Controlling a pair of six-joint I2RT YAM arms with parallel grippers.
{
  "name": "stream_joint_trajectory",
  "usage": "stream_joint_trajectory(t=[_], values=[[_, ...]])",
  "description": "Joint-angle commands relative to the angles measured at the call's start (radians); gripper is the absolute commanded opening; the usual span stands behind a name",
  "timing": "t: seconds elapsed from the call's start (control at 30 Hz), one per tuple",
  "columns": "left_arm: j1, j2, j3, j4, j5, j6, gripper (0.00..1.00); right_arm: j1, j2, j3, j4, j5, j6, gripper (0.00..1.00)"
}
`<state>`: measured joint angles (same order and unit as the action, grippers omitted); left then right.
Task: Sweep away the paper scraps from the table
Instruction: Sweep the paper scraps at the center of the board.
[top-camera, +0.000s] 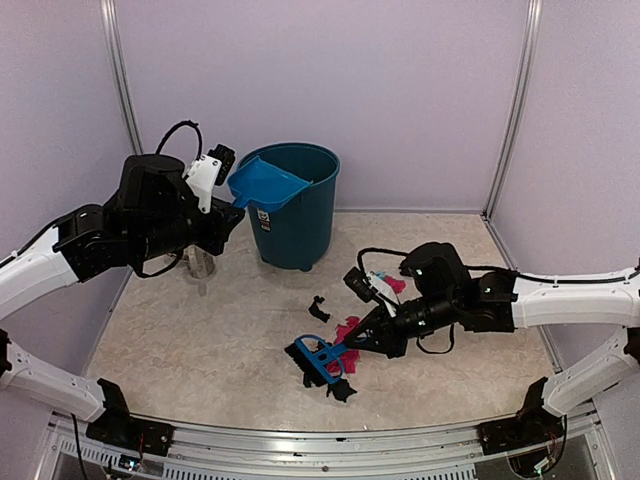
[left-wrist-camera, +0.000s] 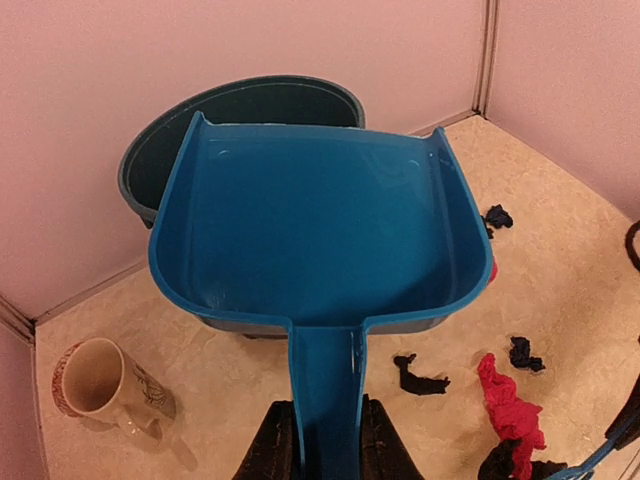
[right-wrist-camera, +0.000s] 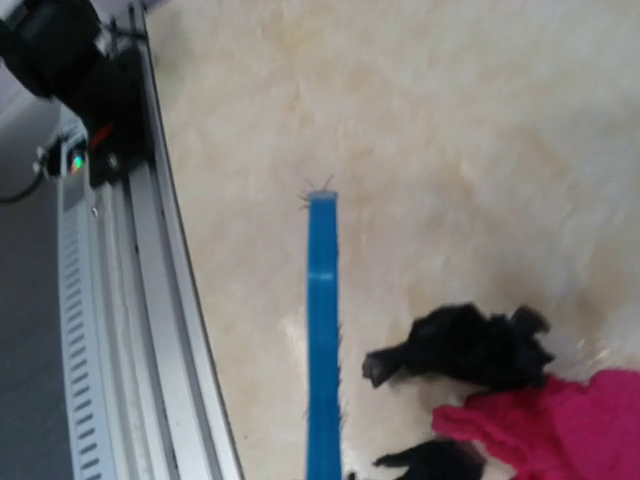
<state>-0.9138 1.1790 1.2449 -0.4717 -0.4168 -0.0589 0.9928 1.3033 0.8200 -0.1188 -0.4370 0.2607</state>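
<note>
**Brush down in the scraps, dustpan up at the bin**

Closest in, the metal front rail (top-camera: 330, 440) edges the beige marble-patterned table (top-camera: 200, 340). Just past it, right of centre, the paper scraps (top-camera: 347, 328) lie in a loose cluster on the table. They are small crumpled bits in magenta pink, black and dark blue, and a couple of black ones sit apart on the side toward the bin.

The blue plastic hand brush (top-camera: 320, 355) with black bristles is down at the near-left edge of that pile. The right gripper (top-camera: 362, 338) is clenched on its handle. The right wrist view shows only the brush's blue back, with black and pink scraps just beside it.

Farther back on the left, the left gripper (left-wrist-camera: 325, 440) grasps the handle of the blue plastic dustpan (left-wrist-camera: 320, 220), with its black fingers (left-wrist-camera: 275, 445) pressed to both sides. The pan is held aloft, its mouth at the rim of the round dark-teal plastic bin (top-camera: 300, 215). A pale patterned mug (left-wrist-camera: 100, 385) stands left of the bin, near the pale lilac walls (top-camera: 400, 90).
</note>
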Motion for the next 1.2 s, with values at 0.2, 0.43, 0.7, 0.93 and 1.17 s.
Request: stream_joint_trajectory(t=[0.2, 0.43, 0.7, 0.93, 1.17], values=[[-0.055, -0.187, -0.239, 0.019, 0.105, -0.156, 0.00, -0.001, 0.177, 0.075, -0.082, 0.044, 0.058, 0.00], [-0.082, -0.223, -0.337, 0.042, 0.164, -0.187, 0.00, -0.097, 0.166, 0.068, -0.176, 0.182, 0.083, 0.00], [-0.141, -0.186, -0.431, 0.092, 0.203, -0.255, 0.00, -0.206, 0.074, 0.051, -0.215, 0.252, 0.085, 0.00], [-0.189, -0.131, -0.473, 0.106, 0.230, -0.287, 0.00, -0.209, -0.014, 0.095, -0.265, 0.275, 0.065, 0.00], [-0.236, -0.042, -0.476, 0.039, 0.207, -0.305, 0.00, -0.220, -0.124, 0.151, -0.333, 0.362, 0.059, 0.00]])
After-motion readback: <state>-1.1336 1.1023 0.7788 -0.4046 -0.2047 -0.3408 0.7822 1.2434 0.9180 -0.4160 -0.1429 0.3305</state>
